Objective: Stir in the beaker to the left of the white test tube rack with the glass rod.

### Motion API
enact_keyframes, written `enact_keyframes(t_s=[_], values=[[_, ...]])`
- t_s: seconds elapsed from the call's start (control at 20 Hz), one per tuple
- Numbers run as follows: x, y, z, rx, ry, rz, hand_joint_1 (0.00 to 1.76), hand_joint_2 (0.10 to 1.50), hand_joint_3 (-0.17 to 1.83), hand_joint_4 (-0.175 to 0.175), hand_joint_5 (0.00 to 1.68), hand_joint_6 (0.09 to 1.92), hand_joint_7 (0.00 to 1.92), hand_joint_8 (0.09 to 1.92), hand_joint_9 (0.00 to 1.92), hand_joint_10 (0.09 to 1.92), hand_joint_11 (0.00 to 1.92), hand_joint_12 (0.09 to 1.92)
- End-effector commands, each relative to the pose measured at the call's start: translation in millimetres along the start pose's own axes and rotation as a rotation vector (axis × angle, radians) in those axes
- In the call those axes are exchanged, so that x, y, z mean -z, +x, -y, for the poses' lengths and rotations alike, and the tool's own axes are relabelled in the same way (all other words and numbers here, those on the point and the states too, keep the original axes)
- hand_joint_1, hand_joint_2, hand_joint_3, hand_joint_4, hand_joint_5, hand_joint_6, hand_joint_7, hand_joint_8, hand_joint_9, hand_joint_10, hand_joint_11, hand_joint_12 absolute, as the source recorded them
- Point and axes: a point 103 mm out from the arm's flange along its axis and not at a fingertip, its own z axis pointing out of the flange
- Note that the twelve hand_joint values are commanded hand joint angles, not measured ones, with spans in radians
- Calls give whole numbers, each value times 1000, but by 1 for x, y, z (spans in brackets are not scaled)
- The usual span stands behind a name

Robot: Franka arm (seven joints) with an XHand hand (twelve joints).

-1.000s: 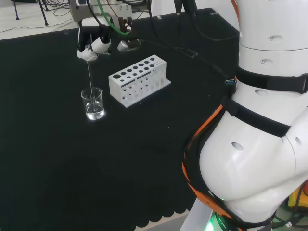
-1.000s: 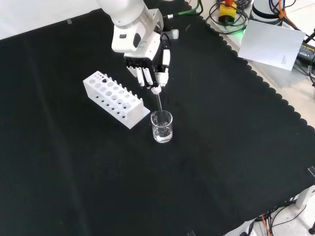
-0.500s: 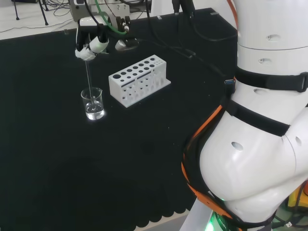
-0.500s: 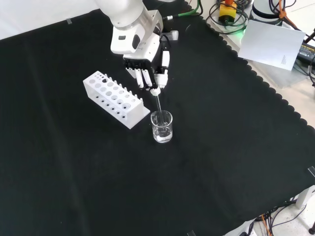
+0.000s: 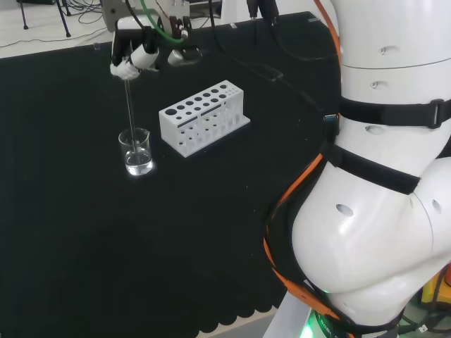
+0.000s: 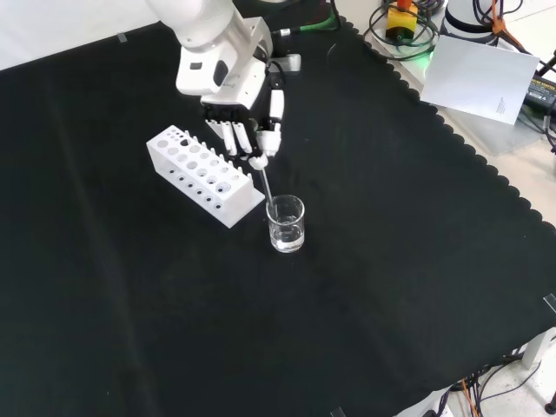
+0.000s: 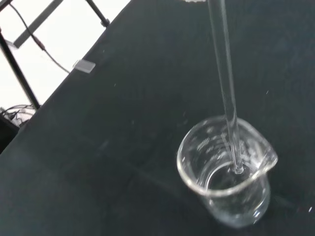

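A black cloth covers the bench, its scalloped edge running along the right side of the front view, where a sheet of white paper lies just off the cloth. Near the middle of the cloth stands the white test tube rack — a long block with rows of round holes on top — and to its left in the head view, just beside it but apart, sits the small clear beaker. In the front view the same beaker stands below and to the right of the rack's near end. The hand hangs above the beaker, its fingers curled round the top of the glass rod, pinching it at the upper end. The rod runs down from the fingertips at a slight slant in the front view and nearly upright in the head view — its lower end is inside the beaker. The wrist view shows this close up: the rod passes over the rim and its tip sits in the beaker, near the side with the pouring spout. I cannot tell whether the tip touches the glass floor.
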Motion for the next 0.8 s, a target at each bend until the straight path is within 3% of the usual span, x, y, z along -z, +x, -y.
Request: enact_keyframes(t_s=[0.05,0.8], values=[[-5,-18,28,-34,-21,21,1296,1144,-175,-175,1365,87,1025,1266,1604,1053,1584,959],[-10,-9,44,1,-16,20,1296,1144,-175,-175,1367,87,1024,1267,1605,1053,1586,958]])
